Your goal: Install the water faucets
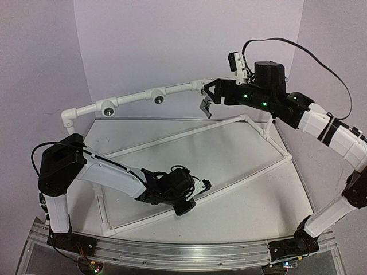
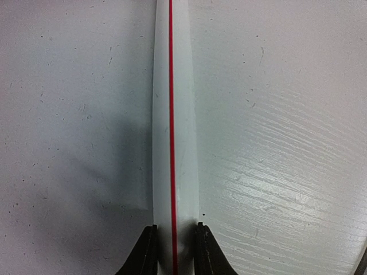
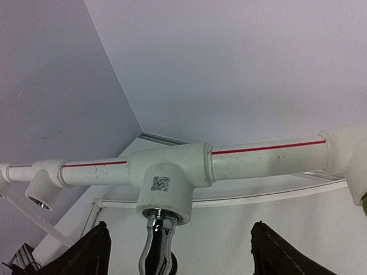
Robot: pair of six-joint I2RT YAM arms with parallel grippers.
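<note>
**Upper rail, right arm.** The silver faucet (image 3: 156,252) hangs under the tee fitting (image 3: 169,172) of the white pipe frame (image 1: 132,96). Its threaded neck is entered in the tee's downward socket, just below a small square code label (image 3: 160,183). The right gripper (image 3: 178,229) is spread wide. Its two dark fingers (image 3: 86,252) stand either side of the faucet and well apart from it, touching nothing. In the overhead view the faucet (image 1: 205,107) shows as a small bright piece just below the rail, partly masked by the gripper. Two further sockets (image 1: 108,110) along the rail face forward, unfilled.

**Table, left arm.** The left gripper (image 2: 174,249) is clamped on a red-striped white pipe (image 2: 172,114), a low diagonal member of the frame just above the white table (image 2: 287,143). Both fingertips (image 2: 146,252) press against the pipe's sides.
</note>
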